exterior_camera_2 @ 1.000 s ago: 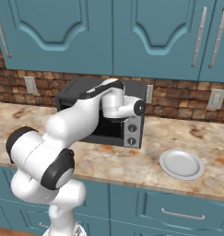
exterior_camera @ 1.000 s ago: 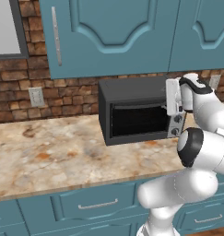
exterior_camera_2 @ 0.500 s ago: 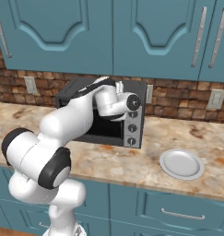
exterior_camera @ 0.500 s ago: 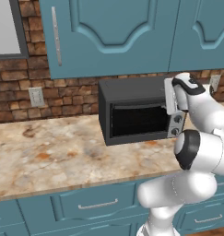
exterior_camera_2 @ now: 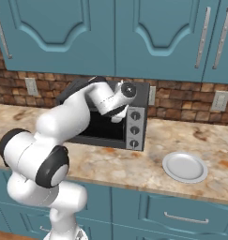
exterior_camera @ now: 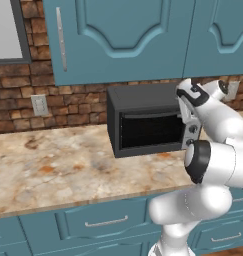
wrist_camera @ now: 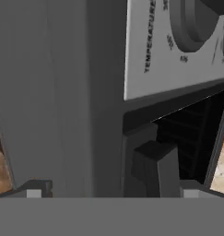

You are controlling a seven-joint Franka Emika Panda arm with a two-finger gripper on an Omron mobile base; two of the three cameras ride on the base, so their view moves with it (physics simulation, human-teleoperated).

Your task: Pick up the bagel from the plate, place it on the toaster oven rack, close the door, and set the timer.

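The black toaster oven (exterior_camera: 143,125) stands on the counter with its dark glass door (exterior_camera: 150,131) upright and shut. My gripper (exterior_camera: 187,104) hovers at the door's upper right corner, beside the silver control panel (exterior_camera_2: 134,129) with three dark knobs. In the hand view my gripper (wrist_camera: 113,191) is open, its tips far apart at the bottom corners with nothing between them. That view is rolled, so the top knob (wrist_camera: 191,23) sits upper right and the door handle's end (wrist_camera: 152,166) lies just ahead. The pale plate (exterior_camera_2: 185,167) is bare. The bagel is hidden; faint rack lines (wrist_camera: 191,138) show through the glass.
Teal cabinets (exterior_camera: 123,35) hang close above the oven. A brick wall with outlets (exterior_camera_2: 220,100) runs behind it. The marble counter (exterior_camera: 53,170) stretches left of the oven, and the plate sits to its right near the front edge.
The hand has slid a little left and up, off the top knob it covered, to the door's upper right corner. The door and plate are as before.
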